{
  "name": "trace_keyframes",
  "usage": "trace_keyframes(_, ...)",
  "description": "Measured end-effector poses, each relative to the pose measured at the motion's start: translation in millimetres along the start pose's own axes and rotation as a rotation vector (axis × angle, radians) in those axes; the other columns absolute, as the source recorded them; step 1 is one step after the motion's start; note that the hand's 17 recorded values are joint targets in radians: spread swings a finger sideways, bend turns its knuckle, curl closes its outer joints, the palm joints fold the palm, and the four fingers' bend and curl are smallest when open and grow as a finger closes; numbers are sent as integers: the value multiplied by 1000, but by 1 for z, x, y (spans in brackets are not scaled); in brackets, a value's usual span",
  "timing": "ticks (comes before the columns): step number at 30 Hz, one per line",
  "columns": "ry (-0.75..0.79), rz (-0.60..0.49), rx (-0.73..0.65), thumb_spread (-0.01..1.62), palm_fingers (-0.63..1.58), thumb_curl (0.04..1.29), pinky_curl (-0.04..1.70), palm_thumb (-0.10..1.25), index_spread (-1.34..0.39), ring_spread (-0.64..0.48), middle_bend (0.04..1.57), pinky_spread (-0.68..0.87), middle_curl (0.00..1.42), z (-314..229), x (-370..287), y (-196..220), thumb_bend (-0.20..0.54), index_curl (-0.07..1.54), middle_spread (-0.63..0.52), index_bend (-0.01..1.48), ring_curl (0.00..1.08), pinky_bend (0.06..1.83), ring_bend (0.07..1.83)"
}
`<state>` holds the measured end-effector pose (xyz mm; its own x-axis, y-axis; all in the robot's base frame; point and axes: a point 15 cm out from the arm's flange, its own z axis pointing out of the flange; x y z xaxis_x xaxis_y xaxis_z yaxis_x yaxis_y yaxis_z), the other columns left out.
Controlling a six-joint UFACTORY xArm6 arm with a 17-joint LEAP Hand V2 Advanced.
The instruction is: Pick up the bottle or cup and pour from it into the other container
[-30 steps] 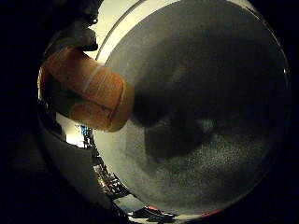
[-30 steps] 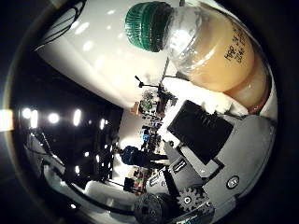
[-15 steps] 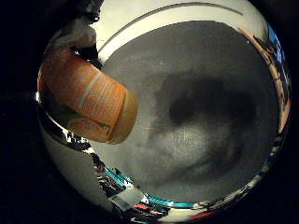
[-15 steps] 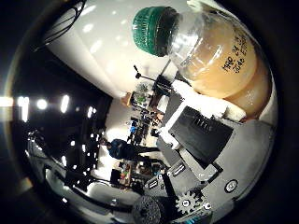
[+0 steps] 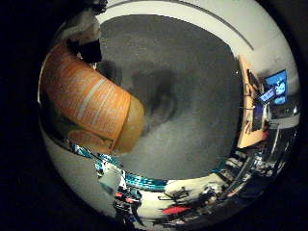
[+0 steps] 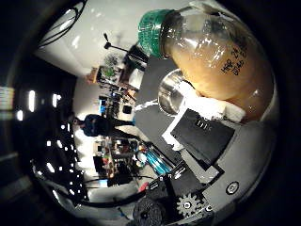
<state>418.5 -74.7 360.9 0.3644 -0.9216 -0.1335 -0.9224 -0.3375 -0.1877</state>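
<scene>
Close against the palm lies the bottle (image 6: 221,70), its green cap (image 6: 153,32) still on and its body part full of cloudy tan juice; the hand (image 6: 207,141) grasps it, white and black fingers (image 6: 200,136) curled round its lower body. Beyond the cap stands a metal bowl (image 6: 170,93) on the dark grey surface (image 5: 192,106). In the little finger side view the bottle's orange label (image 5: 84,103) hangs above that surface, clear of it.

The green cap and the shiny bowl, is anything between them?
No. In the thumb side view, only bare dark tabletop shows between the green cap and the metal bowl.
</scene>
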Motion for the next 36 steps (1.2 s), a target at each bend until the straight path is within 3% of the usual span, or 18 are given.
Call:
trace_keyframes(18,516,-344,-224,231,1066,951,1077,1108,-205,-279,1315,-260,920,8,-69,-56,-22,881,-159,1189,941,1155,1266)
trace_keyframes(27,766,-476,-292,200,1076,950,1106,1101,-204,-284,1312,-271,916,10,-78,-84,-21,879,-157,1191,957,1128,1256)
trace_keyframes(36,904,-550,-367,183,1079,943,1122,1097,-205,-285,1315,-279,918,14,-80,-96,-20,880,-158,1194,967,1107,1252)
